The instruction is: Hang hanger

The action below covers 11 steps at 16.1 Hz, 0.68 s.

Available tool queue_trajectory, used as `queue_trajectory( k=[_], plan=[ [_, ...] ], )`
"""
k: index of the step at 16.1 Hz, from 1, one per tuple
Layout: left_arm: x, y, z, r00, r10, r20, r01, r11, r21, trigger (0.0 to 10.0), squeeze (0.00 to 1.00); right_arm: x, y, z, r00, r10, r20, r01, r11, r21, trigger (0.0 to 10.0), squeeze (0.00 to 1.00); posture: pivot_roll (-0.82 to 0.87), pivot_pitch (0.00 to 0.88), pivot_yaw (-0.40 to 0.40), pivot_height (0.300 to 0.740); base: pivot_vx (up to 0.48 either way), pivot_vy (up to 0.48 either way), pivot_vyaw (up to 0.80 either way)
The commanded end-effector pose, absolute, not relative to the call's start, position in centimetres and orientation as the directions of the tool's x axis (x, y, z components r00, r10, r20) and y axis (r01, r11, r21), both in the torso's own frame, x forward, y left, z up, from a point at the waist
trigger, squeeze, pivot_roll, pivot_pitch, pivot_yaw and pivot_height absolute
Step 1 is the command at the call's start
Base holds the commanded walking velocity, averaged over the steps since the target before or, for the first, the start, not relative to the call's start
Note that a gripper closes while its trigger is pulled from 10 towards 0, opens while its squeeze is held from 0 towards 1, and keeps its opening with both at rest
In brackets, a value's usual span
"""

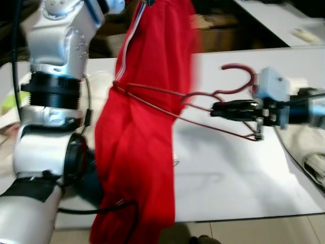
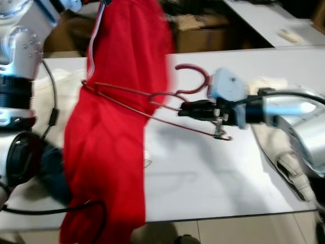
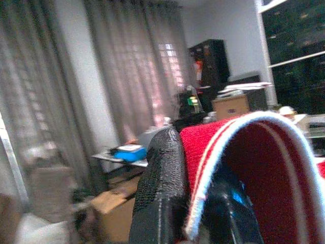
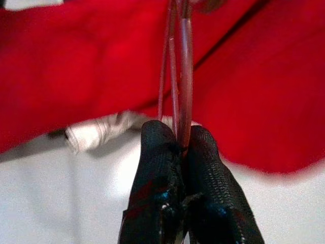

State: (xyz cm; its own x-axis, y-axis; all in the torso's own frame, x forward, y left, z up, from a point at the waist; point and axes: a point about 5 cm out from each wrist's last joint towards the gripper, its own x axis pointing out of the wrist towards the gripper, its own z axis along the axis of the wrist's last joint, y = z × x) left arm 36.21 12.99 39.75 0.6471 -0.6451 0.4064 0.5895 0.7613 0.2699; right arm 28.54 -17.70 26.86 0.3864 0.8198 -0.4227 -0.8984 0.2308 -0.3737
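Right wrist view shows the right gripper point(image 4: 182, 145) clamped on the hanger point(image 1: 213, 99); keep it level while the left gripper point(image 3: 190, 203), pinching the red garment point(image 1: 147, 127), feeds it on.

Our left arm point(image 1: 53, 91) is built of rounded silver castings with small screw holes in the upper housing, a ribbed black collar between segments, a black round joint cap at about seven o'clock and a black band near the forearm. A thin black cable point(image 1: 96, 209) loops off it. Our right arm point(image 2: 284, 114) is a silver tube carrying a pale blue-white box and a black cable. Both grippers' fingers point(image 4: 203, 173) are black with a fine woven texture.
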Motion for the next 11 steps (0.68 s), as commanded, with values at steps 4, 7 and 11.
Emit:
queue_trajectory(
  k=[4,7,11],
  plan=[
    [34.3,12.4,41.0,0.594,-0.685,0.421,0.625,0.723,0.295,10.0,0.0,33.2,-17.4,26.0,0.395,0.729,-0.559,-0.894,0.166,-0.416,10.0,0.0,-0.05,0.0,0.024,0.74,0.0,0.0,0.0],
    [33.1,12.9,42.9,0.538,-0.682,0.495,0.643,0.712,0.282,10.0,0.0,37.7,-17.2,27.8,0.61,0.601,-0.517,-0.762,0.266,-0.59,10.0,0.0,-0.05,0.0,0.022,0.74,0.0,0.0,0.0],
    [30.8,16.0,47.0,0.453,-0.533,0.714,0.572,0.788,0.226,10.0,0.0,39.6,-14.9,41.1,0.815,0.495,0.302,-0.155,0.688,-0.709,10.0,0.0,-0.03,0.0,-0.001,0.74,0.0,0.0,0.0]
  ],
)
